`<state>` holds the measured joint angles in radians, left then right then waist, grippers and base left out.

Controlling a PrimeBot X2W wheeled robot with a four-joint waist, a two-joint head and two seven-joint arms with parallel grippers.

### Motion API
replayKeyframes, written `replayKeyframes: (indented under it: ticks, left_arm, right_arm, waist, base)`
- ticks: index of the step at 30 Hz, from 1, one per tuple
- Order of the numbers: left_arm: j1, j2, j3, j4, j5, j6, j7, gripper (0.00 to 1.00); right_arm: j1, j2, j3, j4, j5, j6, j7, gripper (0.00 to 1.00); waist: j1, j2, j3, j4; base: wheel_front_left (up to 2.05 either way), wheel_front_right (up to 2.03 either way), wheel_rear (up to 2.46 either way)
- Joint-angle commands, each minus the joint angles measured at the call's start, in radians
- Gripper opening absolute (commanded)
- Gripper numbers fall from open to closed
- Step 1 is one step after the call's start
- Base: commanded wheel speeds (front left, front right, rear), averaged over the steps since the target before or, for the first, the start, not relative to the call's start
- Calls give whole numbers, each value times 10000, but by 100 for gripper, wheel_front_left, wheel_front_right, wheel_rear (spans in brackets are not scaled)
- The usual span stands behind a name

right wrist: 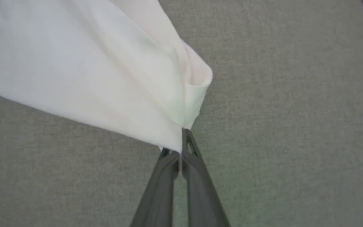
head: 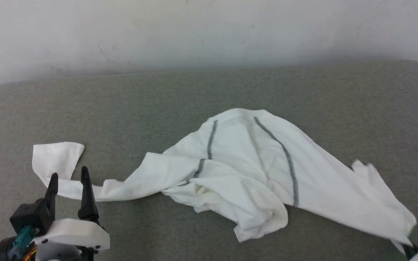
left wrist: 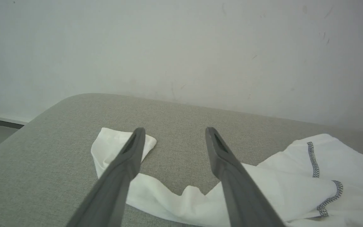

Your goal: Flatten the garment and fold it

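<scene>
- White cloth, the garment (head: pixel 252 170), lies crumpled on the grey-green desk (head: pixel 158 101) in the head view. Its bunched body sits right of the middle, and two grey stitched seams (head: pixel 289 163) run down it.
- One long sleeve (head: pixel 122 188) trails off to the left and ends in a curled cuff (head: pixel 58 156).
- At the lower left, the left gripper (head: pixel 69 172) stands with its two dark fingers spread apart. They point up over the sleeve just below the cuff and hold nothing.
- At the lower right corner, a dark bit of the right gripper (head: pixel 410 251) meets the garment's stretched right corner. That corner rises off the desk in a taut ridge.
- A pale, scuffed wall (head: pixel 194 32) stands behind the desk.
- From the left wrist, the left gripper (left wrist: pixel 175 130) shows both fingers wide apart above the desk (left wrist: pixel 43 164). The cuff (left wrist: pixel 112 142) sits behind the left finger, the sleeve passes under both, and the garment (left wrist: pixel 295 183) heaps at the right.
- From the right wrist, the right gripper (right wrist: pixel 178 145) is pressed together, pinching the edge of the garment (right wrist: pixel 90 72). The cloth hangs in a folded sheet to the upper left above the desk (right wrist: pixel 295 126).
</scene>
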<state>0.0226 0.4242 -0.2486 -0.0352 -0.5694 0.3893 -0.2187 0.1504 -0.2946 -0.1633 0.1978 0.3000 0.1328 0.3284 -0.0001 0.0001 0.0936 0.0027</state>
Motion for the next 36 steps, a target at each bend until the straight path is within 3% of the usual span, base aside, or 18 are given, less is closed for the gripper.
replayKeyframes:
  ticks: [1, 3, 4, 5, 6, 12, 19, 27, 34, 36]
  left_arm:
    - [157, 50, 2, 24, -59, 39, 30, 100]
    - [221, 29, -2, 76, -99, 51, 37, 100]
    - [256, 23, 7, 107, -120, 57, 32, 100]
    - [287, 24, 9, 142, -141, 54, 36, 100]
    - [313, 28, 4, 177, -161, 44, 48, 100]
    - [221, 176, -15, 271, -201, -67, 157, 100]
    - [-376, 356, -325, 254, -164, -463, 500, 100]
    - [-2824, 150, -1415, 1092, -272, -1840, 1781, 100]
    - [-5460, -444, -2615, 3564, -547, -3368, 3841, 100]
    - [-5744, -528, -2755, 3974, -619, -3545, 4212, 100]
  right_arm:
    - [294, 250, -217, -285, -158, -21, 129, 0]
    - [839, 761, -522, -871, -361, -21, 383, 0]
    - [1020, 990, -582, -1140, -420, -21, 477, 8]
    - [1117, 1186, -590, -1435, -452, -21, 439, 45]
    - [1116, 1403, -597, -1740, -387, -21, 242, 100]
    - [764, 1843, 160, -3238, -500, -21, -1473, 100]
    - [129, 2168, 829, -3952, -874, -21, -2812, 100]
    - [-401, 2346, 1446, -4507, -1138, -21, -3259, 100]
    - [-901, 2394, 1809, -4531, -1110, -21, -3312, 100]
    - [-957, 2396, 1858, -4487, -1101, -21, -3302, 100]
  waist:
    - [1, -1, -5, 17]
    - [1, -1, -21, 1]
    - [1, -1, -37, -24]
    - [1, -1, -58, -43]
    - [1, -1, -85, -62]
    - [1, -1, -239, -205]
    - [1, -1, -223, -290]
    - [1, -1, 422, -386]
    - [1, -1, 1259, -731]
    - [1, -1, 1359, -803]
  base:
    - [0, 0, 0]
    - [0, 0, 0]
    - [0, 0, 0]
    - [0, 0, 0]
    - [0, 0, 0]
    - [0, 0, 0]
    - [0, 0, 0]
    - [0, 0, 0]
    - [0, 0, 0]
    - [0, 0, 0]
